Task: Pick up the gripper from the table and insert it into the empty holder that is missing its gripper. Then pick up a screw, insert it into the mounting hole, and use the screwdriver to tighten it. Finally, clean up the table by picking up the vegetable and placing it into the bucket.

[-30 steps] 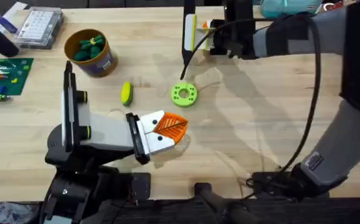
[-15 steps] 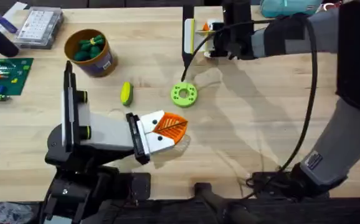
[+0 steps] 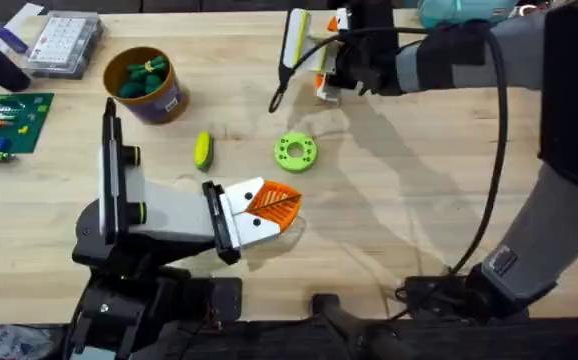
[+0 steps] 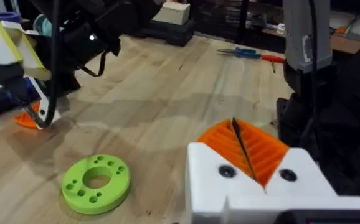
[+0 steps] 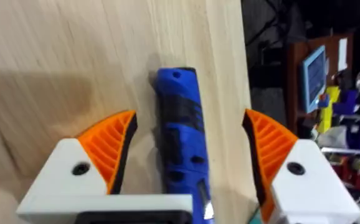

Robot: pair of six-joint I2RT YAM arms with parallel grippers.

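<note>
My right gripper (image 3: 314,55) is at the table's far edge, open. Its orange ribbed pads (image 5: 114,146) stand on either side of the blue screwdriver (image 5: 180,143), which lies flat on the wood untouched. My left gripper (image 3: 272,203) is held up over mid-table. It is the white holder (image 4: 255,186) with the black end plate, and the orange ribbed gripper fin (image 4: 255,146) sits in it, jaws together. The yellow corn vegetable (image 3: 202,150) lies between the holder and the yellow-orange bucket (image 3: 169,100). No screw can be made out.
A lime-green ring disc (image 3: 295,151) lies mid-table, beyond the left gripper. The bucket holds dark green toy vegetables (image 3: 144,75). A clear parts box (image 3: 64,40) and a green circuit board (image 3: 4,120) sit at the far left.
My right gripper has turned a little, hardly moving from its place. The left arm, corn, ring and bucket have stayed put.
</note>
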